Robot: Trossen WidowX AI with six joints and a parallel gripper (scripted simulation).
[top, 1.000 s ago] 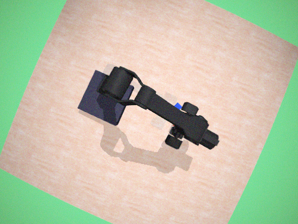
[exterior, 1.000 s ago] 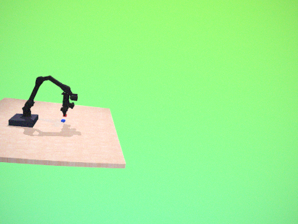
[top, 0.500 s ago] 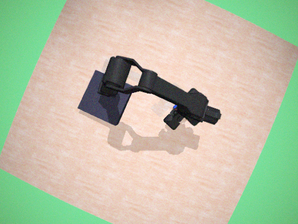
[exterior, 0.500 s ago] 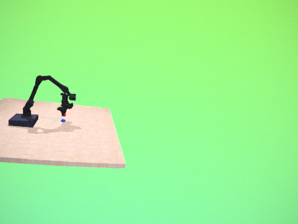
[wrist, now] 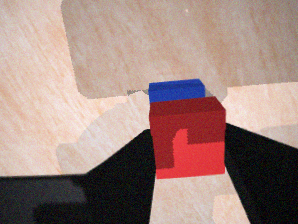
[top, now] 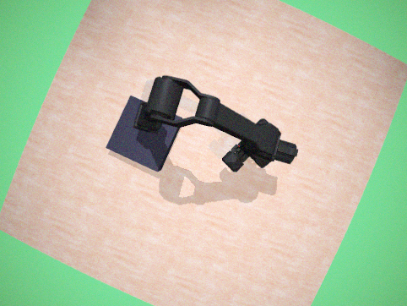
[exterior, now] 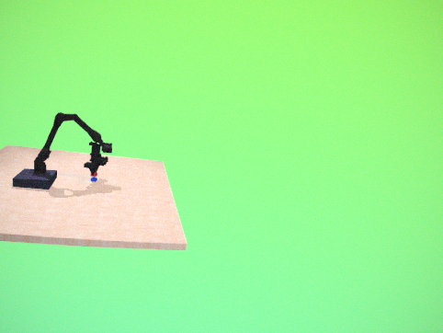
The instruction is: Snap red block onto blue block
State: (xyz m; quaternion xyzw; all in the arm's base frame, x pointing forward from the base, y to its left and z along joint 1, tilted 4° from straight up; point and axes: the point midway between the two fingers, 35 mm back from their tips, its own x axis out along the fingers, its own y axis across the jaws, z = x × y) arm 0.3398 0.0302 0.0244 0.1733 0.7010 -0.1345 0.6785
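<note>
Red block (top: pixel 239 146) (exterior: pixel 94 174) (wrist: pixel 190 140): clamped between both fingers of gripper (top: pixel 241 149) (exterior: pixel 95 171) (wrist: pixel 186 134); held above the table (top: pixel 253 245) (exterior: pixel 101 221) (wrist: pixel 30 100).
Blue block (exterior: pixel 94 179) (wrist: pixel 176 92): at 6 o'clock from red in exterior view, right below; at 12 o'clock in wrist view, edging toward 11, partly hidden behind red.
Gap, red to blue: cannot tell whether touching or just apart.
Faces: roughly parallel in wrist view; red's underside not visible.
Next move, judged: check centring, correct toward blue if needed, then press straight down.
Risk, judged: off-centre push, likely to tip or skid blue.
Click: not confirmable; release premature.
</note>
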